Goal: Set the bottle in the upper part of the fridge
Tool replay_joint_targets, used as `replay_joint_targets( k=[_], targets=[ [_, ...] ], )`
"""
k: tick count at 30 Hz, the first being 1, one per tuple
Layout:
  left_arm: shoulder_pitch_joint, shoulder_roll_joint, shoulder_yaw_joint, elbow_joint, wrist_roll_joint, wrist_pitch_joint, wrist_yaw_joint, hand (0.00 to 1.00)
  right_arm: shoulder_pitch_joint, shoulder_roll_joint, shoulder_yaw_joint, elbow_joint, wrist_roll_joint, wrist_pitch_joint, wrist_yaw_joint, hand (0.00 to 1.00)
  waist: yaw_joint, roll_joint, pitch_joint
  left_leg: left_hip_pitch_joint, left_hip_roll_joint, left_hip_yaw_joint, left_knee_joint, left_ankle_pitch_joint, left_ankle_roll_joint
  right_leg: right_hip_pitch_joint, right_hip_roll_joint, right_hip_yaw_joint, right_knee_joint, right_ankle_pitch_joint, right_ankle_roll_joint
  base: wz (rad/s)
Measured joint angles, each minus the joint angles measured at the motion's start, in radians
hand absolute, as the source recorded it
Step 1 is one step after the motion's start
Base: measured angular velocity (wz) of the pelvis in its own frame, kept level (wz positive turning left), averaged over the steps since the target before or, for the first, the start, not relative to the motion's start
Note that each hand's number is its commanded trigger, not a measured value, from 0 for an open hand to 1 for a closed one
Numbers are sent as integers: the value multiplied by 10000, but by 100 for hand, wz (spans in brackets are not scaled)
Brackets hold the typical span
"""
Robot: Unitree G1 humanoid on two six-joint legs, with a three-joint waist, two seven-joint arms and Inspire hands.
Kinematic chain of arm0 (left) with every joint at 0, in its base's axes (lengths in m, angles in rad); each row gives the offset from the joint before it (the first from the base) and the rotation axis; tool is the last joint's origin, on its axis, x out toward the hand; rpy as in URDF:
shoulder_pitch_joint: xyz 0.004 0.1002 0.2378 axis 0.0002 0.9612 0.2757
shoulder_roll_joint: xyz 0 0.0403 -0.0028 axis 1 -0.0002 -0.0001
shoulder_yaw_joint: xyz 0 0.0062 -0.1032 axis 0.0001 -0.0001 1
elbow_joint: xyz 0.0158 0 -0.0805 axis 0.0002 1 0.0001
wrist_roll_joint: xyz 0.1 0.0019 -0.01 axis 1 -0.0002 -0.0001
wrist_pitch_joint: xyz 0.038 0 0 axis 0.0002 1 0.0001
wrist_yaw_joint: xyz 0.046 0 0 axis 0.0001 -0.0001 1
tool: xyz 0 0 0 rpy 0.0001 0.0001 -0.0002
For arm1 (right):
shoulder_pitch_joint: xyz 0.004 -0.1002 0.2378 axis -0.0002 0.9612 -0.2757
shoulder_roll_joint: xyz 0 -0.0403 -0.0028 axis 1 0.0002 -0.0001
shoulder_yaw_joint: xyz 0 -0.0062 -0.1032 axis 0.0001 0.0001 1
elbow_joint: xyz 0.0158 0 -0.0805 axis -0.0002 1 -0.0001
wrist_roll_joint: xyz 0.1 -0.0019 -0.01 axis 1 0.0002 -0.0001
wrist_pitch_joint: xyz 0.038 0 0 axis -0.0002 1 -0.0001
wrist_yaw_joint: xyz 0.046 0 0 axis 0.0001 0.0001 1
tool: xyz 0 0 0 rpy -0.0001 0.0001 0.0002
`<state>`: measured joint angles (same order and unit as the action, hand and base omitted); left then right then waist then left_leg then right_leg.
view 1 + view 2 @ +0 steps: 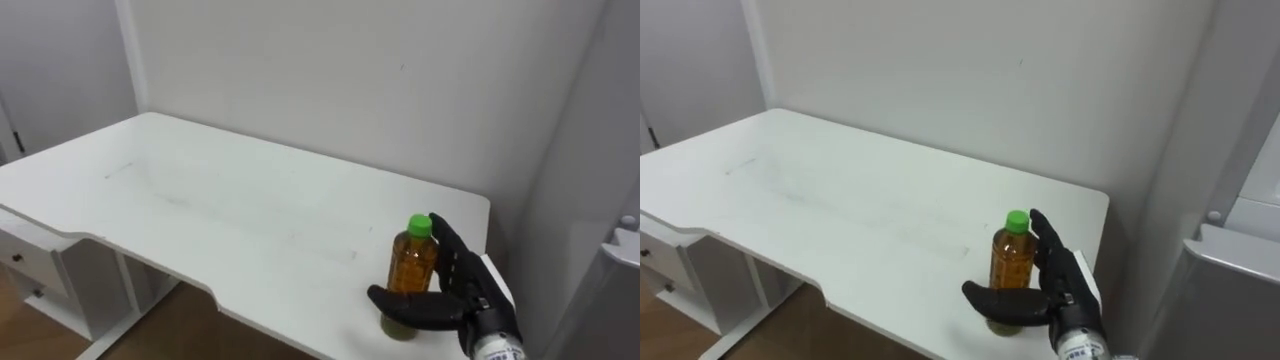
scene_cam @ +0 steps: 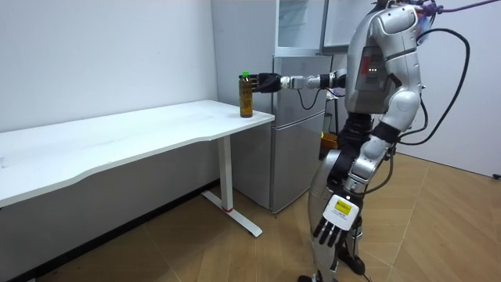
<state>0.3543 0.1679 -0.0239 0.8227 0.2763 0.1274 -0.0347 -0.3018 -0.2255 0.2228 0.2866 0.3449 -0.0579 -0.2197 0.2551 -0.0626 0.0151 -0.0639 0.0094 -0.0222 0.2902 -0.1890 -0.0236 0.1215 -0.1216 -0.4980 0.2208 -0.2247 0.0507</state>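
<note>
Obs. — right hand (image 1: 462,283) is at the bottle (image 1: 413,265). The fingers (image 1: 447,240) are spread and fairly straight, standing up behind the bottle on its far right side, tips near the level of the green cap (image 1: 420,226). The thumb (image 1: 405,303) reaches across in front, low by the bottle's base. So the bottle sits in the gap between thumb and fingers, bracketed rather than clenched. I cannot tell whether the fingers actually touch the bottle wall.

Bottle: upright, amber liquid, standing on the white bench (image 1: 200,200), close to the bench's near right corner. It is not lifted.

To the left of the fingers the bench top runs away wide and bare toward the wall corner. To the right of the fingers, past the bench edge, I see a pale corner of the fridge (image 1: 625,250).

Room view — the robot stands upright on the wood floor at the end of the bench, just in front of the fridge, right arm held out level to the bottle. The left hand (image 2: 333,229) hangs low beside the leg, fingers relaxed and pointing down, holding nothing, well apart from the bottle. The upper fridge door looks open from here.
</note>
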Motion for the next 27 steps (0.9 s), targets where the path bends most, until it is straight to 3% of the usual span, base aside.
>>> replay_joint_targets(
  k=[11, 27],
  targets=[
    [-5, -9, -563, 79, -64, 191, 63, 0, -380, 282, 122, 1219, 88, 67, -1005, 0, -23, 84, 58, -217, -77, -320, 16, 28, -7, -7, 1, -311, -4, -2, 4, 8],
    [2, 12, -807, 6, -113, 187, 32, 0, -411, 281, 322, 2132, 871, 66, -2149, 0, -8, 94, 42, -394, -75, -339, 106, 63, -10, -102, -4, -442, -2, -15, 24, 2]
  ],
)
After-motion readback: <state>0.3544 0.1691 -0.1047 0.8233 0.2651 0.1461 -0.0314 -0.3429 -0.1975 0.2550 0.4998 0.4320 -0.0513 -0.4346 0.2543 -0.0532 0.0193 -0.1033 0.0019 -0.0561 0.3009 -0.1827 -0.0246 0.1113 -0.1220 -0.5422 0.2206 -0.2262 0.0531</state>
